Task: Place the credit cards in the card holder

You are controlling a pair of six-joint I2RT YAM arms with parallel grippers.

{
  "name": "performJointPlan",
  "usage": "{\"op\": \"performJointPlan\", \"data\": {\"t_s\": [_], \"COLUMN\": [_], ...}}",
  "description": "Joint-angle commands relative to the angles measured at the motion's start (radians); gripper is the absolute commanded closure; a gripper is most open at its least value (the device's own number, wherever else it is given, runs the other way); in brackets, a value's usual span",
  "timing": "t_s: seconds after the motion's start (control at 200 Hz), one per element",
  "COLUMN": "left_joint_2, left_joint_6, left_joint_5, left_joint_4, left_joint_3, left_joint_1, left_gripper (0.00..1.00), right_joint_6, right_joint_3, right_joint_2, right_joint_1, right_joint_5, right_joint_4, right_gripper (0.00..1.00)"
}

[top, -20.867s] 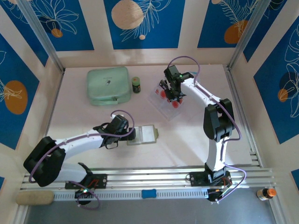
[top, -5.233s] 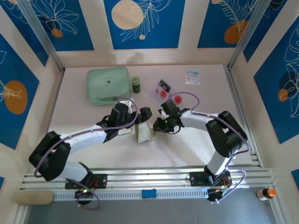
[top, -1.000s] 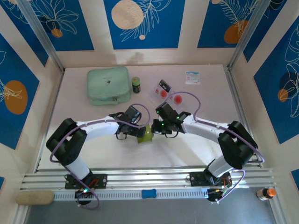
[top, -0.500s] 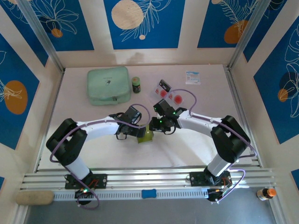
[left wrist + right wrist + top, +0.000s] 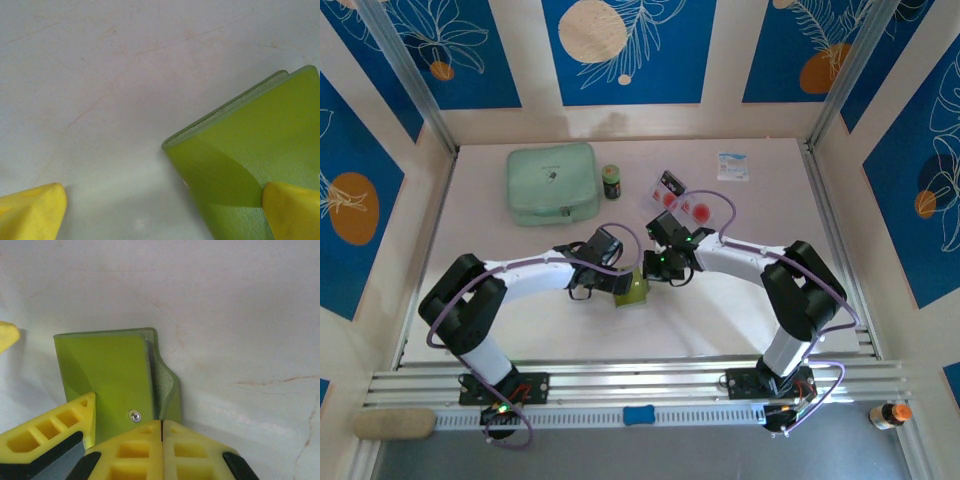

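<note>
Olive-green fold-over card holder [image 5: 633, 291] is lying folded on the pale surface [image 5: 740, 320], near the middle and slightly left of centre, between the two arms' tips.

Left end effector [image 5: 623, 285] is sitting at the holder's left side, jaws spread wide and gripping nothing. In the left wrist view [image 5: 162, 214] one yellow fingertip [image 5: 292, 210] is overlapping the near corner of the holder [image 5: 250, 150]. The other fingertip is standing well apart from it, over bare surface.

Right end effector [image 5: 653, 270] is coming in from the right and touching the holder's far-right edge. In the right wrist view [image 5: 161, 440] its yellow fingers [image 5: 195, 450] are pressed fully together, right against the holder [image 5: 105, 370] beside the small metal snap stud [image 5: 134, 415]. The holder's curled flap edge is running down to the seam between them. Whether the flap is actually being pinched, cannot tell.

White credit cards with red circles [image 5: 700, 210] are lying in a clear plastic tray [image 5: 653, 203] farther back, right of centre, just behind the right end effector. One is standing up with its black strip showing.

Mint-green zip case [image 5: 552, 182] is sitting far left, and a small dark jar [image 5: 611, 181] is standing just to its right.
</note>
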Motion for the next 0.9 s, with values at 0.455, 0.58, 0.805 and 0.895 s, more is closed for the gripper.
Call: {"op": "performJointPlan", "data": {"t_s": [0.455, 0.58, 0.805, 0.895], "left_joint_2": [0.013, 0.013, 0.017, 0.018], "left_joint_6": [0.011, 0.008, 0.003, 0.002], "left_joint_5": [-0.042, -0.044, -0.046, -0.047], "left_joint_4": [-0.050, -0.051, -0.048, -0.048], "left_joint_3": [-0.043, -0.043, -0.047, -0.047], "left_joint_1": [-0.007, -0.007, -0.007, -0.007], "left_gripper": [0.00, 0.00, 0.00, 0.00], "right_joint_6": [0.016, 0.025, 0.010, 0.005], "right_joint_3": [-0.042, -0.056, -0.066, -0.065], "right_joint_2": [-0.020, -0.027, -0.033, -0.034], "right_joint_1": [-0.013, -0.019, -0.022, -0.023], "right_joint_5": [-0.061, -0.081, -0.111, -0.119], "right_joint_4": [0.047, 0.072, 0.098, 0.100], "right_gripper": [1.00, 1.00, 1.00, 1.00]}}
